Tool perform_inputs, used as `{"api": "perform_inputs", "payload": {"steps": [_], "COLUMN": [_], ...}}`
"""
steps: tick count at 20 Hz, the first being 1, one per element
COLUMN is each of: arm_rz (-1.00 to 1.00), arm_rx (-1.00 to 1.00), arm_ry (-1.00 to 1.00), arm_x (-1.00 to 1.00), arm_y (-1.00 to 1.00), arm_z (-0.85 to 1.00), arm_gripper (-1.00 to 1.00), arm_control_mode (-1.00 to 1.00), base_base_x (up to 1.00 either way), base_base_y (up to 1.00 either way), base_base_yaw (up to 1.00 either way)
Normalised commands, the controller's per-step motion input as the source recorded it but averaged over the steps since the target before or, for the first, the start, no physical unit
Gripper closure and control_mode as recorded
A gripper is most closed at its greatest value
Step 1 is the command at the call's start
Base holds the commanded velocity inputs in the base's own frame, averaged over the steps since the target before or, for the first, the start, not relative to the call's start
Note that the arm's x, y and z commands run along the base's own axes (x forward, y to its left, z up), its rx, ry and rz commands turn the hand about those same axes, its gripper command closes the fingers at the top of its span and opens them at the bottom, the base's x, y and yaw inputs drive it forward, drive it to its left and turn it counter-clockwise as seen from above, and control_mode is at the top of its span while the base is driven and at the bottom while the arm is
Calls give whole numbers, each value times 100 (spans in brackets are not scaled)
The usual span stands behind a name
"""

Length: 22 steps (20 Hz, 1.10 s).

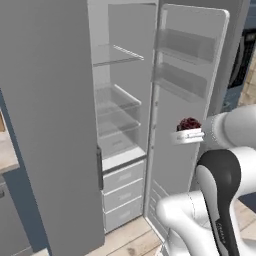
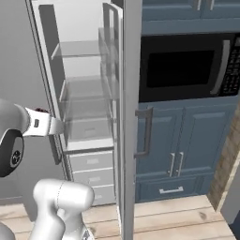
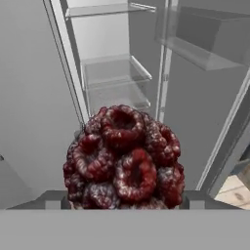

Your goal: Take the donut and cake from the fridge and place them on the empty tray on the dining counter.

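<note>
Evidently gripper (image 3: 124, 205) is carrying the cake (image 3: 124, 158) just outside the open fridge (image 1: 125, 115), jaws spread wide around it (berry-topped), clearing shelves.

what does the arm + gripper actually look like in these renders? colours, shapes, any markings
Glossy white rounded arm links with dark grey to black joint sections, one large dark joint cover showing in the left base view. A round dark cap with a light ring marking sits on a joint in the right base view. The gripper has a white boxy hand with small dark markings and two small dark grey finger tips. No loose cables visible.
</note>
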Motion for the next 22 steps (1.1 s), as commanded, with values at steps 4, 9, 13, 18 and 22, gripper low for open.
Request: {"api": "perform_inputs", "payload": {"steps": [4, 9, 13, 18, 22], "arm_rz": [0, 0, 0, 0, 0], "arm_rx": [0, 0, 0, 0, 0], "arm_ry": [0, 0, 0, 0, 0], "arm_x": [0, 0, 0, 0, 0], "arm_y": [0, 0, 0, 0, 0], "arm_z": [0, 0, 0, 0, 0], "arm_gripper": [100, 100, 100, 100, 100], "arm_control_mode": [100, 100, 100, 100, 100], "base_base_x": [-100, -100, -100, -100, -100], "base_base_y": [-40, -35, -68, -81, -51], "base_base_yaw": [10, 33, 40, 16, -1]}}
